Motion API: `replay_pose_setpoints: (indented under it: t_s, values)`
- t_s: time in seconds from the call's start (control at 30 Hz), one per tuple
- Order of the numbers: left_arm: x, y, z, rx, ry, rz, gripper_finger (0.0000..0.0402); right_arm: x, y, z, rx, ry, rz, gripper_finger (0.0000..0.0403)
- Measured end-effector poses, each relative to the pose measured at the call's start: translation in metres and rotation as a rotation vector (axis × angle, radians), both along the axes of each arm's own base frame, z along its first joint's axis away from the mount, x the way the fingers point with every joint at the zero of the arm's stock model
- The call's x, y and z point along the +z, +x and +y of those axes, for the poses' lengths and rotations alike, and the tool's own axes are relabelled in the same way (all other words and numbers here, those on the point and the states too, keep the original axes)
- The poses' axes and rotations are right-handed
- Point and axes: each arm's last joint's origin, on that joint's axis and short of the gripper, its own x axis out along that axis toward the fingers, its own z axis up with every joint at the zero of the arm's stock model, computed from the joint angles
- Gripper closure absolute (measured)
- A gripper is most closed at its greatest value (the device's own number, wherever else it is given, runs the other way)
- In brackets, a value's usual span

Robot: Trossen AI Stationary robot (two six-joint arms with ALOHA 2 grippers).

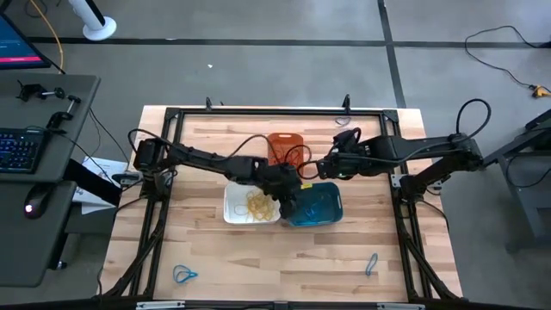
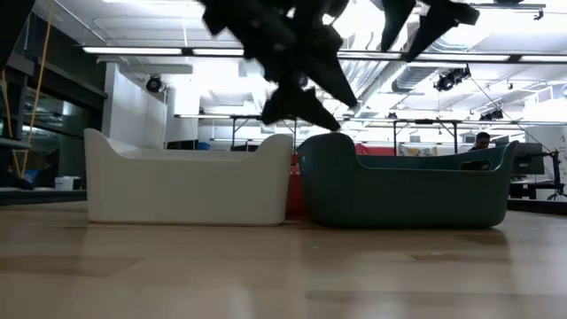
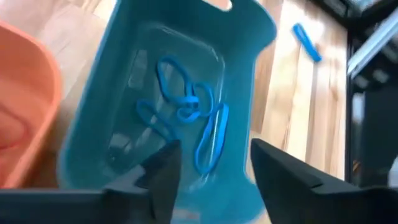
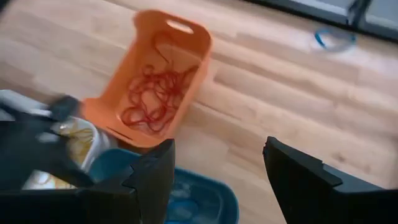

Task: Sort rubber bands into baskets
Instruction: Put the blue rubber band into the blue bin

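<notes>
Hovering over teal basket (image 3: 249, 37): left hand (image 3: 214, 165) open, empty.

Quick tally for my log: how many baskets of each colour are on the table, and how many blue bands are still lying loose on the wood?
Orange basket: 1
White basket: 1
Teal basket: 1
Loose blue bands on the wood: 3, two near the front edge, one left, one right, and one near the back edge
Total: 6 things

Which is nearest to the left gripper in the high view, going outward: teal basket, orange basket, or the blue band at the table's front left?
1. Teal basket, directly under the left gripper.
2. Orange basket, behind it.
3. Blue rubber band, far front-left corner.
</notes>
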Motion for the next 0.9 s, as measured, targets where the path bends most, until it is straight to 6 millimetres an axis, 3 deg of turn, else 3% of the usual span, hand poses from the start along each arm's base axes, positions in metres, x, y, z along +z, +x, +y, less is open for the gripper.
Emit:
replay_pose_setpoints:
  t_s: [0.13,0.23,0.4,0.53,0.7,0.8,0.9]
  values:
    - [0.048,-0.006,0.016,-0.062,0.099,0.023,0.0186,-0.013,-0.003,-0.019,-0.117,0.064,0.046,0.0169]
    - [0.087,-0.027,0.038,-0.05,0.159,-0.005,0.0178,-0.026,-0.007,-0.047,-0.178,0.108,0.119,0.0169]
    - [0.147,-0.089,0.079,0.139,0.251,-0.076,0.0176,-0.06,-0.017,-0.111,-0.243,0.189,0.163,0.0169]
    - [0.182,-0.146,0.087,0.302,0.258,-0.184,0.0176,-0.09,-0.033,-0.169,-0.375,0.225,0.005,0.0169]
    - [0.193,-0.199,0.075,0.424,0.232,-0.263,0.0176,-0.126,-0.071,-0.226,-0.7,0.272,-0.29,0.0169]
    - [0.187,-0.22,0.067,0.462,0.203,-0.283,0.0176,-0.142,-0.09,-0.244,-0.826,0.33,-0.361,0.0169]
    - [0.175,-0.233,0.063,0.484,0.173,-0.283,0.0176,-0.154,-0.096,-0.257,-0.887,0.363,-0.342,0.0169]
